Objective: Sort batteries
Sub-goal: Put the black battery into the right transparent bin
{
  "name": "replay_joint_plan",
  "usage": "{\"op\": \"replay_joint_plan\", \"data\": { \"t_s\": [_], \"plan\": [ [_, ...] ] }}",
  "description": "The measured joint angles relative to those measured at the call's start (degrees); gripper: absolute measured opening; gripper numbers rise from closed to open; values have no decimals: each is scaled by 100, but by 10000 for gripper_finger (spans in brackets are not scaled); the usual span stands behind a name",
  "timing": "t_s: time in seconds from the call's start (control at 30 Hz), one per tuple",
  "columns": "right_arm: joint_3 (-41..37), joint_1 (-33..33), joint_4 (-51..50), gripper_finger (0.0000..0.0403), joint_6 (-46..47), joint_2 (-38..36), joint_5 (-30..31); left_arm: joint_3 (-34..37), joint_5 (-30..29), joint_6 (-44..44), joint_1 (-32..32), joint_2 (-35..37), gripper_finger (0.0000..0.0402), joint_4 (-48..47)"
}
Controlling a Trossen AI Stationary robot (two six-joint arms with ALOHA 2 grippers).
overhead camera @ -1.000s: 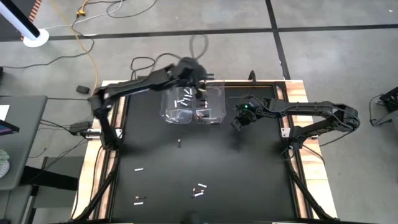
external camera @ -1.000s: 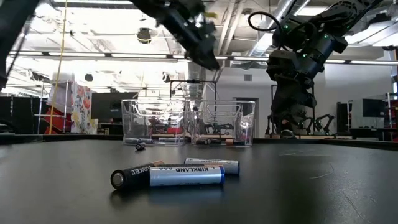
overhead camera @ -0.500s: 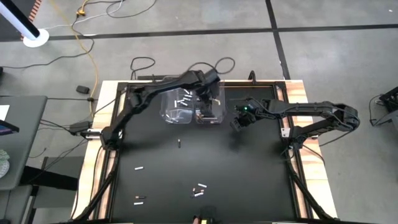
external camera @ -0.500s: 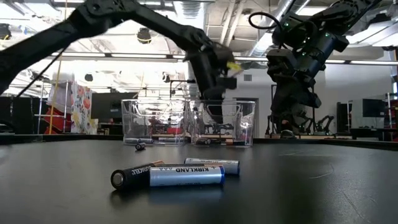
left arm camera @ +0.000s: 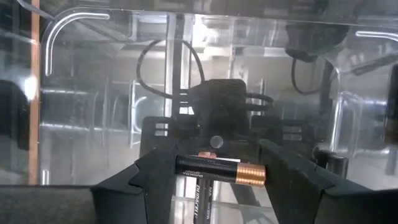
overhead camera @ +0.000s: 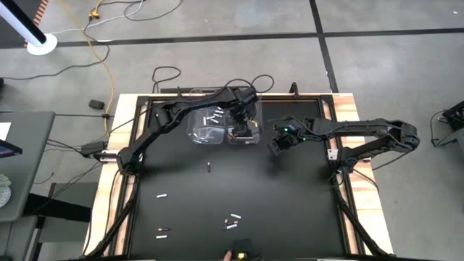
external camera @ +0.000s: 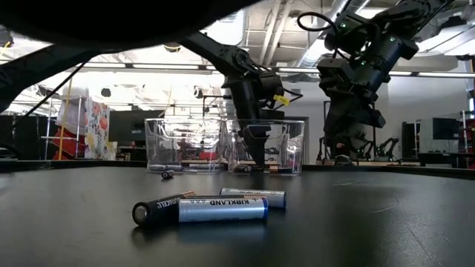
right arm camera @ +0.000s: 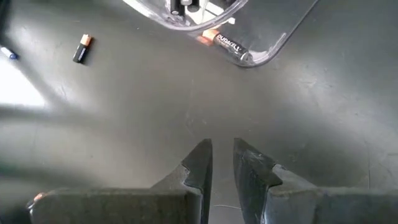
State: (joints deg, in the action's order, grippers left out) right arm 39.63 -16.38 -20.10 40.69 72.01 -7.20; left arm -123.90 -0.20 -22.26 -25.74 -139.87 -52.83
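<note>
From above, the left gripper (overhead camera: pixel 244 129) reaches into the right-hand clear bin (overhead camera: pixel 254 138); white batteries (overhead camera: pixel 214 116) lie in the left bin (overhead camera: pixel 197 134), others loose on the black table (overhead camera: pixel 290 196). The right gripper (overhead camera: pixel 276 145) hangs beside the bins. At table height, three batteries (external camera: pixel 211 208) lie close by. The left wrist view shows its jaws clamping a dark copper-ended battery (left arm camera: pixel 220 169) crosswise. The right wrist view shows narrowly parted, seemingly empty jaws.
</note>
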Motion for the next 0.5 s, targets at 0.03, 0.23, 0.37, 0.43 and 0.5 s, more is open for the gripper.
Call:
{"op": "replay_joint_plan", "data": {
  "t_s": [0.03,0.23,0.37,0.43,0.5],
  "plan": [
    [-2,9,0,82,2,0,0,0,-10,-21,0,0,209,2],
    [-2,26,2,82,2,0,2,0,-12,-14,0,0,229,8],
    [-2,23,2,82,2,0,3,2,-12,-9,0,0,250,-12],
    [-2,23,2,82,2,0,4,2,-14,-37,0,0,261,-12],
    [-2,25,2,82,0,0,3,2,-52,-105,0,0,269,-28]
  ]
}}
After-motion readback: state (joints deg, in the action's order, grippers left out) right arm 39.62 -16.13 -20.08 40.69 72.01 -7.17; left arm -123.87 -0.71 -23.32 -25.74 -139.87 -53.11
